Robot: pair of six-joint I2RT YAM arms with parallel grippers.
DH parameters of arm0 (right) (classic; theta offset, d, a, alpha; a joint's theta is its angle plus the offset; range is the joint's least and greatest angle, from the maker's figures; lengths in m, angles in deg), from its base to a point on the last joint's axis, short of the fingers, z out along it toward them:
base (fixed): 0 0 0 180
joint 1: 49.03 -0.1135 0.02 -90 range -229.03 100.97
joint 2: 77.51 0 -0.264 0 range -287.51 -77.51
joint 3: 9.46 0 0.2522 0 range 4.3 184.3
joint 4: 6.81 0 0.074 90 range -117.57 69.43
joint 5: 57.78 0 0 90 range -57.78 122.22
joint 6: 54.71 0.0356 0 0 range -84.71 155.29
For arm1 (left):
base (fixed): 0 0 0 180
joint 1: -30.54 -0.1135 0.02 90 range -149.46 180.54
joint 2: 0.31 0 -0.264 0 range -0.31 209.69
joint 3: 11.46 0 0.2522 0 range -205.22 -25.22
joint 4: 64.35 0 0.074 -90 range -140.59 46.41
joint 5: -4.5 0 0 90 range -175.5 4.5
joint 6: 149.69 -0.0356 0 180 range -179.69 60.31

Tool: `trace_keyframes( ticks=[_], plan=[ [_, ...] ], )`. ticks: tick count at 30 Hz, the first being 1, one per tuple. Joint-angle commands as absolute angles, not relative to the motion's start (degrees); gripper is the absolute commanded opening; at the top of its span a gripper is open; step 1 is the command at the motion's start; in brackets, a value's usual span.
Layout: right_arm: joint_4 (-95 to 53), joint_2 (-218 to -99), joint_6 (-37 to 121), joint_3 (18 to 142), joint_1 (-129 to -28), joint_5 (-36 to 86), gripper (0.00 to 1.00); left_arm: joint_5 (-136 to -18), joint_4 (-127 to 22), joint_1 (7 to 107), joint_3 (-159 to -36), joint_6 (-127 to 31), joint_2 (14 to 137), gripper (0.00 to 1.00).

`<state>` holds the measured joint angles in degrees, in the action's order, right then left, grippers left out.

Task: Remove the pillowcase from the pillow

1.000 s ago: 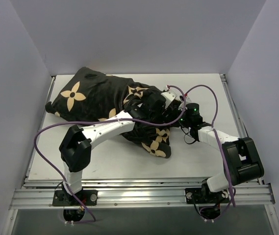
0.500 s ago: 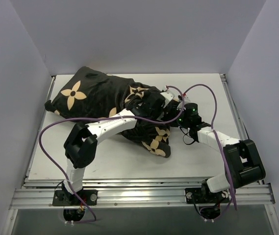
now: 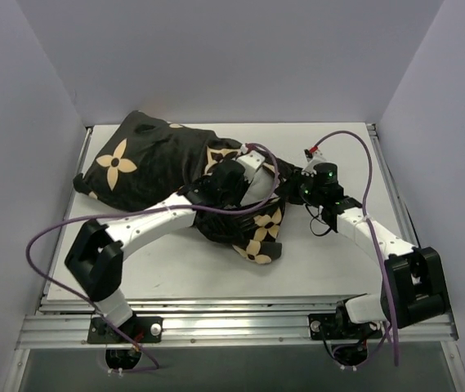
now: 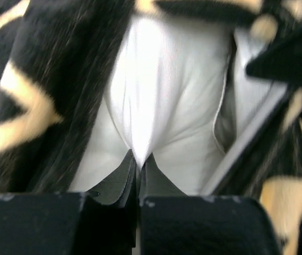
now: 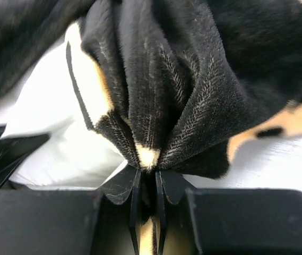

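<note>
Left hand [image 4: 137, 159]: was seen clamped on pillow [image 4: 166, 79] | right hand [image 5: 148, 170]: was seen clamped on pillowcase [image 5: 166, 79] edge | both were laid on worktop [image 3: 216, 278], centre-left | advice: pillow was best anchored, pillowcase drawn off evenly.

Seen from above, soft even light falls on my white table [image 3: 199, 273], with only faint shadows. My left wrist view is blurred, and the plump white pillow [image 4: 166, 106] glares, nearly blown out. My right wrist view shows the velvety black flowered pillowcase [image 5: 161, 95] crisp near the pincer, smeared at the far corners.
</note>
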<state>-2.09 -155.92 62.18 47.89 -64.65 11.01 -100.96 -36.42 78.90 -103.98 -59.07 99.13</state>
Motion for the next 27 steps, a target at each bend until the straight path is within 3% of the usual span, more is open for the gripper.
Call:
trace_keyframes(
  ticks=[1, 8, 15, 20, 27],
  plan=[
    [-7.5, -152.3, 60.1, 51.8, -59.6, 18.6, 0.0, -102.2, -30.4, 76.0, -96.6, -57.0, 89.0, 0.02],
    [-12.7, -151.1, 61.3, 53.5, -52.4, 15.8, 0.0, -94.0, -28.0, 74.6, -87.3, -52.1, 75.6, 0.02],
    [-14.7, -149.9, 62.0, 55.9, -51.6, 13.1, 0.0, -89.3, -22.5, 74.4, -82.9, -52.4, 66.1, 0.02],
    [-11.1, -149.1, 62.7, 56.3, -53.0, 8.1, 0.0, -87.7, -23.3, 74.7, -81.5, -49.2, 66.7, 0.02],
    [-12.1, -151.1, 58.8, 57.8, -63.6, 16.0, 0.0, -87.5, -27.4, 77.1, -84.8, -47.2, 73.4, 0.02]
  ],
)
